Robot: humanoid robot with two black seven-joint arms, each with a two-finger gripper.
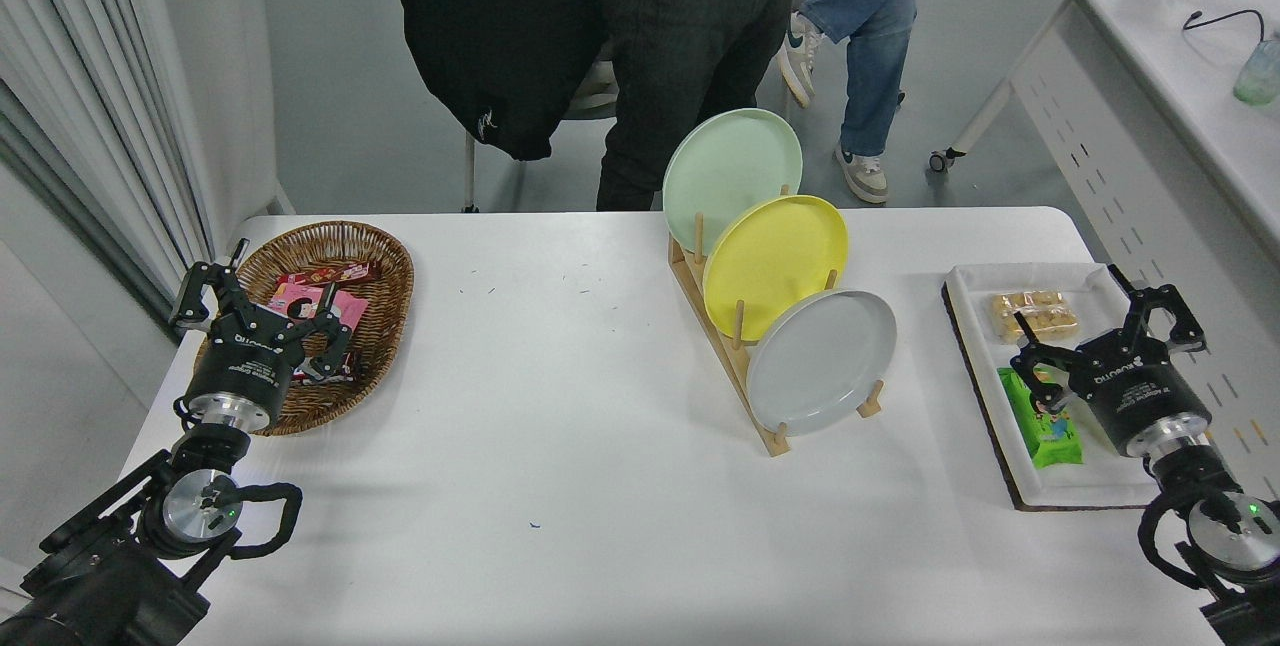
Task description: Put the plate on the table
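Observation:
The light grey plate [822, 361] stands on edge in the front slot of a wooden rack [728, 358] on the white table [560, 486], right of centre. Behind it stand a yellow plate [775, 264] and a mint green plate [732, 171]. My right gripper [1105, 321] is open and empty, hovering over a white tray at the right, well to the right of the grey plate. My left gripper [258, 301] is open and empty, parked over a wicker basket at the left.
A wicker basket [375, 256] with snack packets sits at the left. A white tray [975, 278] on a dark mat holds a biscuit pack [1030, 314] and a green packet [1050, 436]. People stand and sit at the far side. A white desk [1180, 76] stands at right.

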